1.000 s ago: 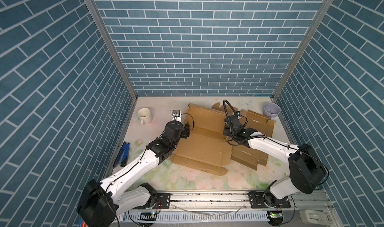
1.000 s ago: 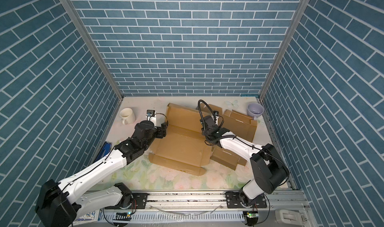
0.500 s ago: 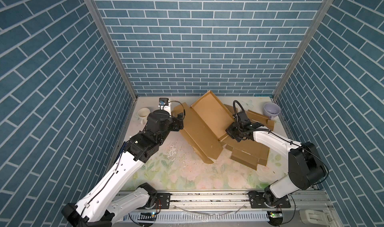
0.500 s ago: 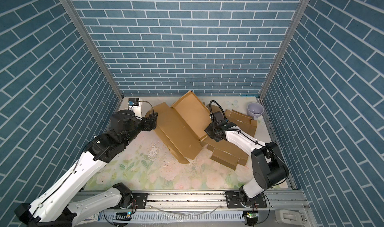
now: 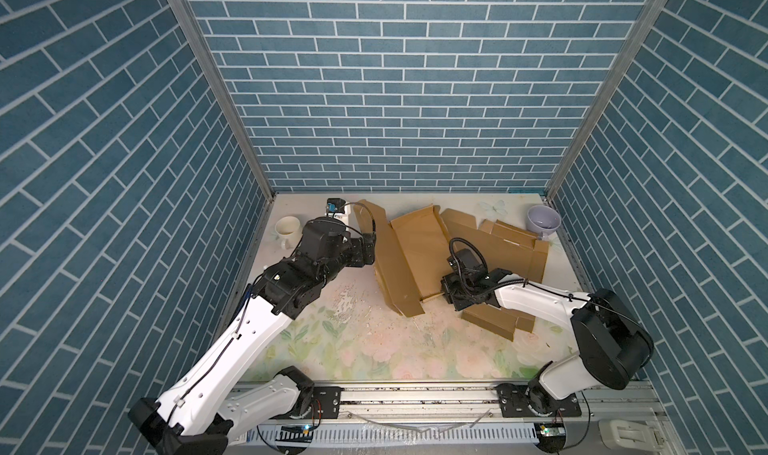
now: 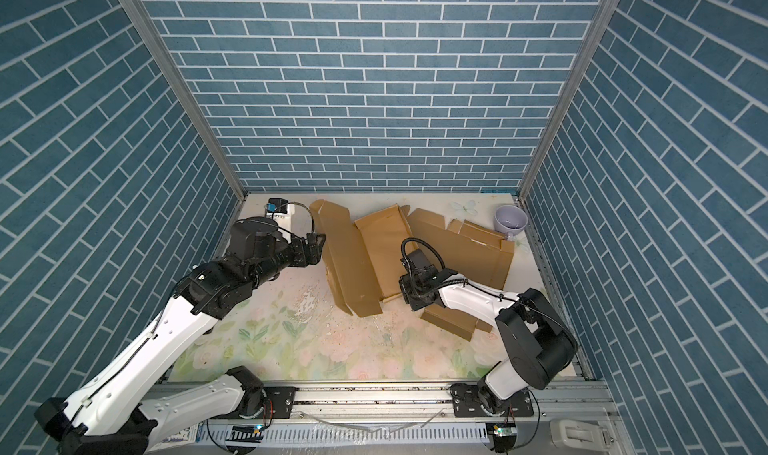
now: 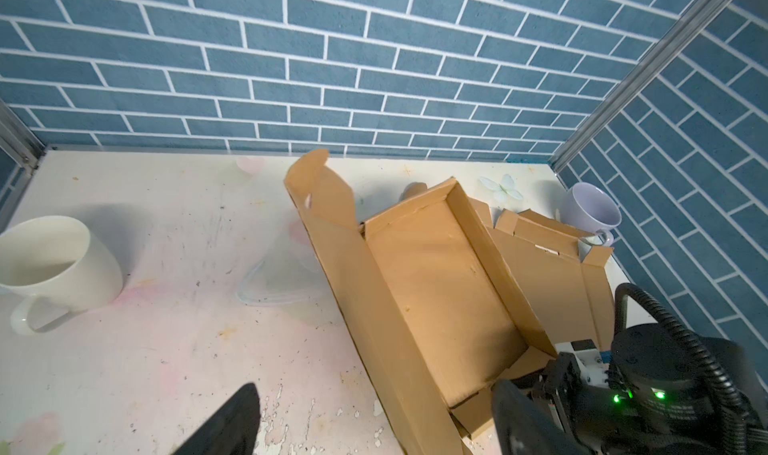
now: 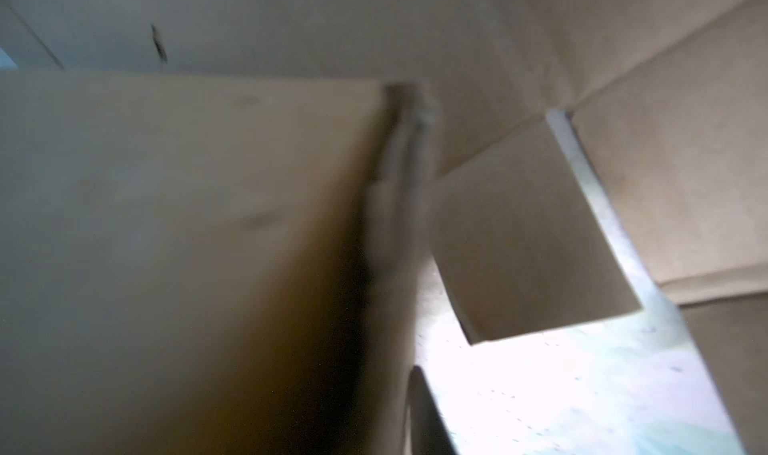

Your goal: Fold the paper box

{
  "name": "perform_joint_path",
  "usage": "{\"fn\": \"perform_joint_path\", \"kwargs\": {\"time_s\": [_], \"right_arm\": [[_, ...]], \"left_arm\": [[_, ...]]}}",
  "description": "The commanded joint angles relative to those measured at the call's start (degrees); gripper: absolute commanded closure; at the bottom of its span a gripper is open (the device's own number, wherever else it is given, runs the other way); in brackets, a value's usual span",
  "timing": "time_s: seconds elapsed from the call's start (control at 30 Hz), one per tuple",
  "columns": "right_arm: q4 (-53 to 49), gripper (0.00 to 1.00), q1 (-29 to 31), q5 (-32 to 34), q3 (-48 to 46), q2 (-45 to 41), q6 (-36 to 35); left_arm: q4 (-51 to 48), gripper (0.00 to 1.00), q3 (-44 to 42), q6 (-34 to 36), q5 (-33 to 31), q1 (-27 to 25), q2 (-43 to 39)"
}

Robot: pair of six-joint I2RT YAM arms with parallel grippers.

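The paper box (image 5: 415, 249) is brown cardboard, a shallow open tray with a long lid panel standing up along its left side; it shows in both top views (image 6: 376, 249) and the left wrist view (image 7: 436, 290). My left gripper (image 5: 370, 249) (image 6: 319, 247) hangs just left of that panel, open, its two fingers far apart with nothing gripped (image 7: 374, 428). My right gripper (image 5: 444, 295) (image 6: 402, 295) is at the tray's near right corner. In the right wrist view the box wall (image 8: 187, 245) fills the left half of the picture and only one finger (image 8: 420, 411) shows beside it; the other is hidden.
A second flat cardboard sheet (image 5: 511, 249) lies under the right arm, its near end (image 5: 494, 322) by the front. A cream mug (image 5: 288, 228) stands at the back left. A lilac cup (image 5: 543, 221) sits in the back right corner. Walls close in on three sides.
The box, flat a second ago and then tipped up high, has come down with its tray facing up. My left gripper has opened wider and sits off the panel. The right arm lowered.
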Motion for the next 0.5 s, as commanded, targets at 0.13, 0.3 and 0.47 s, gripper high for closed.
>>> {"fn": "perform_joint_path", "kwargs": {"time_s": [0.13,0.3,0.47], "right_arm": [[1.36,0.65,0.67,3.96,-0.35,0.30,6.05],[0.55,0.56,0.63,3.83,-0.58,-1.17,3.02],[-8.01,0.52,0.33,5.31,0.62,-6.58,-5.86]], "left_arm": [[-0.10,0.10,-1.75,-0.79,3.44,2.95,3.06],[-0.87,0.10,-2.13,-1.45,3.90,5.11,2.35],[-2.05,0.09,-2.90,-1.60,4.07,7.39,1.49]]}}
